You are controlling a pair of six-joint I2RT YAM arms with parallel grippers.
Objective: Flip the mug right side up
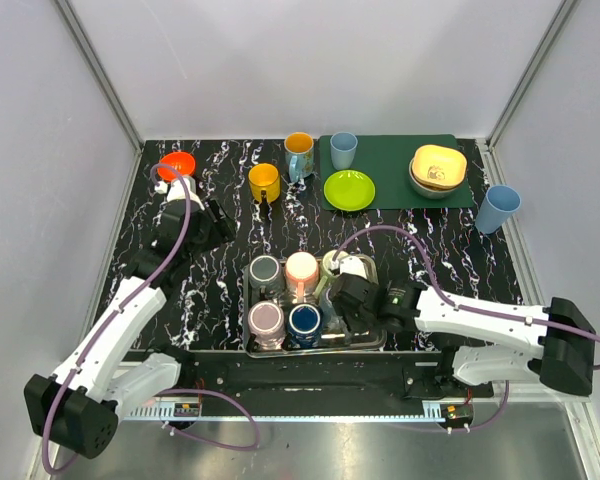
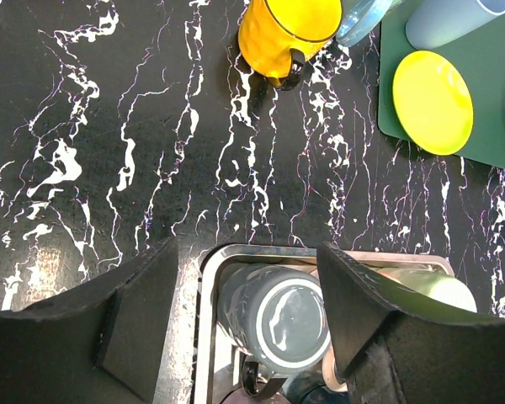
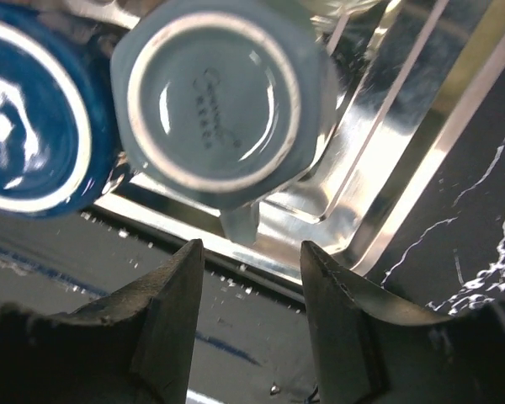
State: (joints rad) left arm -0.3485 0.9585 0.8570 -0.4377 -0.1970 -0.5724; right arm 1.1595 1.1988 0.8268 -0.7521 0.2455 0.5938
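Mug [image 3: 215, 101], glossy pale-blue, hexagonal, base-up in steel tray [image 3: 383, 172]

left arm [image 1: 120, 320] is stretching forward from its base | left gripper [image 1: 218, 222] is tilting downward and facing toward the robot's right, fingers [image 2: 135, 320] spreading wide, gripping nothing | right arm [image 1: 480, 318] is reaching leftward, lying low | right gripper [image 1: 338, 300] is pointing down, fingers [image 3: 172, 328] standing parted, clamping nothing
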